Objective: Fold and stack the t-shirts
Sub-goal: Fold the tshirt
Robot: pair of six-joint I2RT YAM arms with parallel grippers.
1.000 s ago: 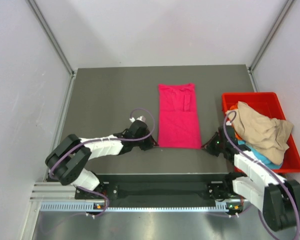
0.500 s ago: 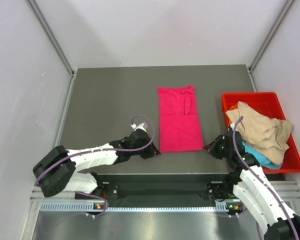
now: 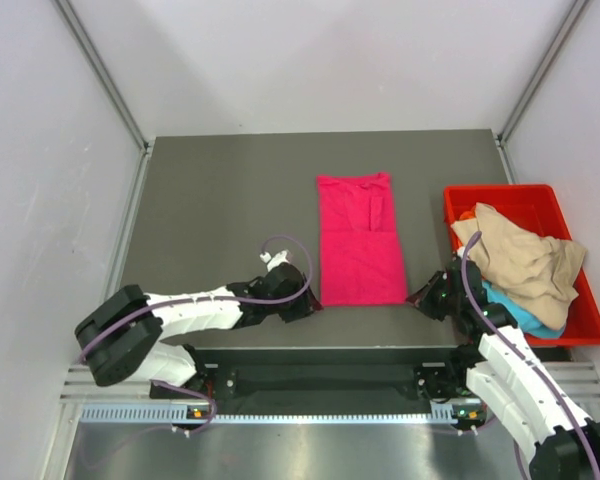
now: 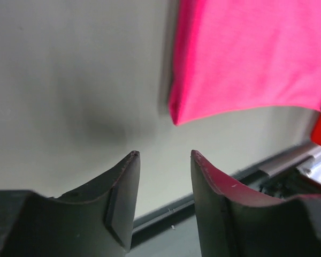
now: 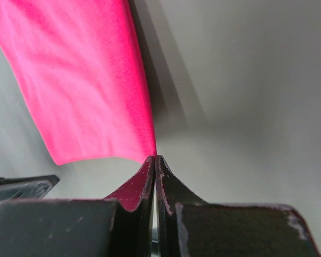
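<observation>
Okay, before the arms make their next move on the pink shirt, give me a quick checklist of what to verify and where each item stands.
1. The left gripper open, nothing between its fingers: ok.
2. The right gripper free of the pink t-shirt: not ok, shut on its near corner.
3. Shirt wholly on the table: ok.
4. Shirt's near edge lying flat: cannot tell.
5. The tan t-shirt inside the red bin: ok.

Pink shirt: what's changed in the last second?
The shirt slid a little toward the near edge of the table, pulled by both claws. The left claw has let go of its corner and stands open; the right claw still pinches the other corner. The bin and its pile stayed put.
</observation>
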